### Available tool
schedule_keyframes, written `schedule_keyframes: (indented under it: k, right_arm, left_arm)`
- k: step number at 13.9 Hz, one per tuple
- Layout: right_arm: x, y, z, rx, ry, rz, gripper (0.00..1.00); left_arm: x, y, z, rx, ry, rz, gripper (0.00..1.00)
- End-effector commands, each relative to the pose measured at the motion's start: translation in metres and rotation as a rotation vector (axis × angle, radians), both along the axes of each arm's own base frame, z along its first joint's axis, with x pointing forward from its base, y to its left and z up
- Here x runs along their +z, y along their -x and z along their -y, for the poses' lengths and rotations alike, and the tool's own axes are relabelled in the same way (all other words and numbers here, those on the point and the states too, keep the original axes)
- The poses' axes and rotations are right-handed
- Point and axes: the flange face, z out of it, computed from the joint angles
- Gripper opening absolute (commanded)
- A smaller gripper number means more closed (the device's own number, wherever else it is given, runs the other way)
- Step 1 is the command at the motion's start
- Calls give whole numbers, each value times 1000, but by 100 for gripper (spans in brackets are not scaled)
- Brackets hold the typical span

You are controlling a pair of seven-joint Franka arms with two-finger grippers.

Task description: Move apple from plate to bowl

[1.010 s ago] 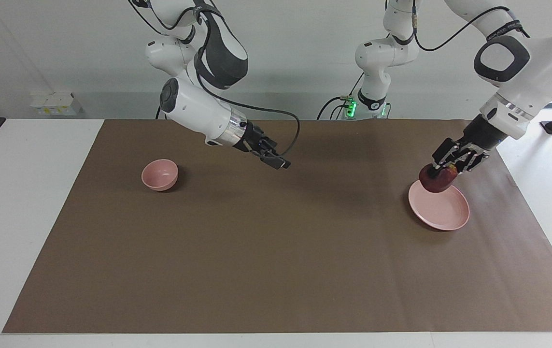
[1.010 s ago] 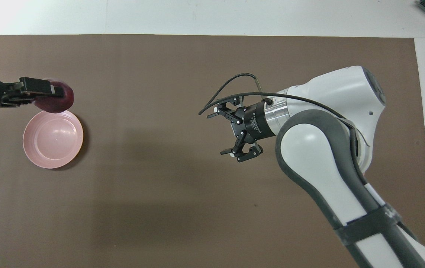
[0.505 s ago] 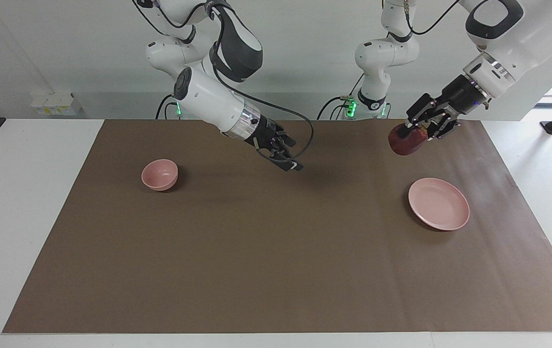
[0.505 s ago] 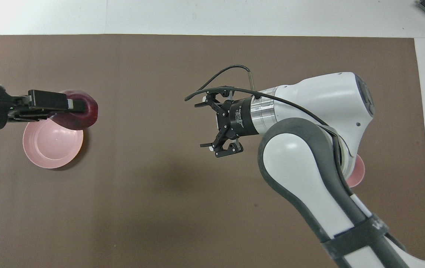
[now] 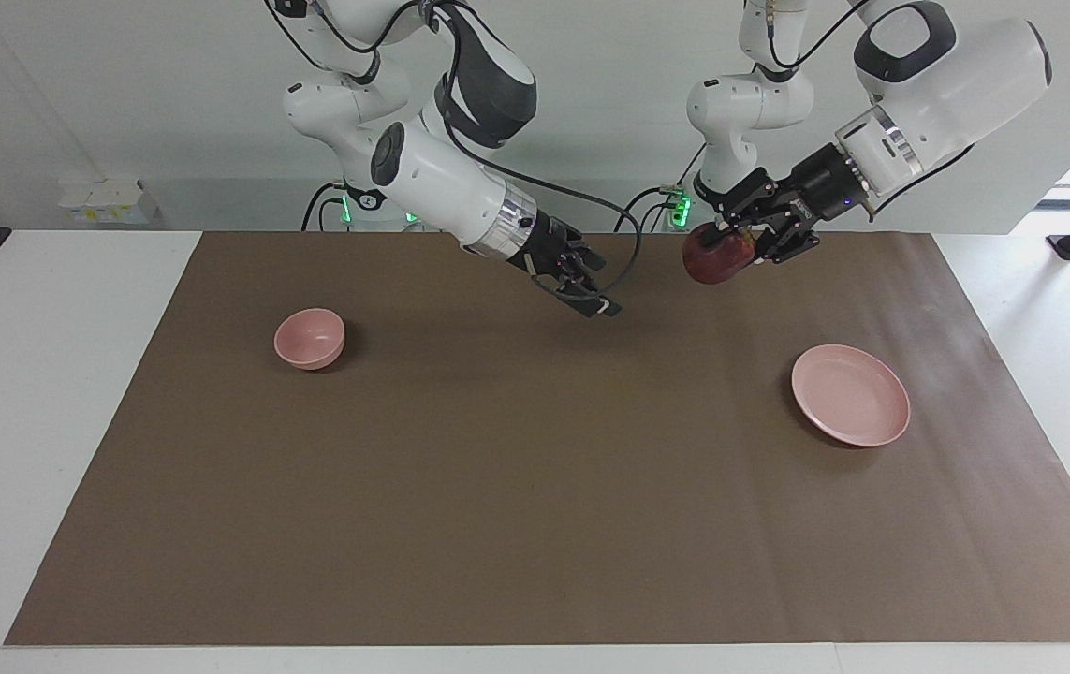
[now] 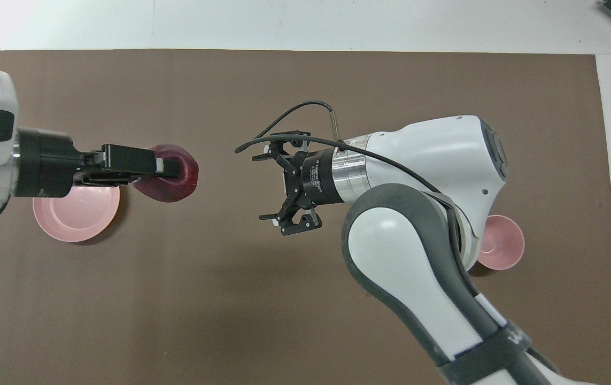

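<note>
I have the apple (image 5: 714, 256) off the plate (image 5: 850, 408) and up in the air, pinched in my left gripper (image 5: 742, 241), whose fingers are closed around the fruit from the side. Taking the plate as my landmark, the apple hangs well above the brown mat (image 5: 535, 524), clear of the plate and carried toward the middle of the table; the plate itself sits bare at the left arm's end. The bowl (image 5: 310, 338) stands well apart from the plate, at the right arm's end, and it holds nothing yet. My right gripper (image 5: 591, 298) hovers over the mat between plate and bowl, near the apple, with its fingers spread wide and nothing in them, so I judge a handover is the likely next step. So the pickup is done; the transfer and the drop into the bowl are left. From overhead, my right arm covers part of the bowl and my left gripper covers part of the plate and the apple, so I cannot see how deep the fingers sit on the fruit.
</note>
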Motion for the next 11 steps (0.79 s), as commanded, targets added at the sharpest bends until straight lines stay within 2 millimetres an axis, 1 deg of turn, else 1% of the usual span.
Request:
schedule_keyframes:
  k: [1,2,3,4,6,8,10,11]
  right_arm:
    - [7,1,-15,-40,-40,-17,100]
    - [10,3,-21,-52,-43,-20,100]
    - [11,9,-31,-58,-45,-20,100]
    - [12,12,-38,-63,-47,-19,100]
    - [13,15,-41,-60,-47,-25,100]
    - [13,21,-48,-55,-48,-40,100]
    - [15,24,-52,-43,-50,-42,100]
    - [15,24,-52,-42,-50,-39,78]
  left_arm:
    - [-15,22,18,-7,11,49,0]
    - [-16,23,25,-16,12,52,0]
    - [-17,27,35,-35,12,49,0]
    - [-25,32,47,-54,8,39,0]
    - [-33,41,60,-69,2,39,0]
    - [-32,43,62,-75,2,37,0]
    - [-32,48,72,-100,3,33,0]
    - [-31,50,74,-106,3,31,0]
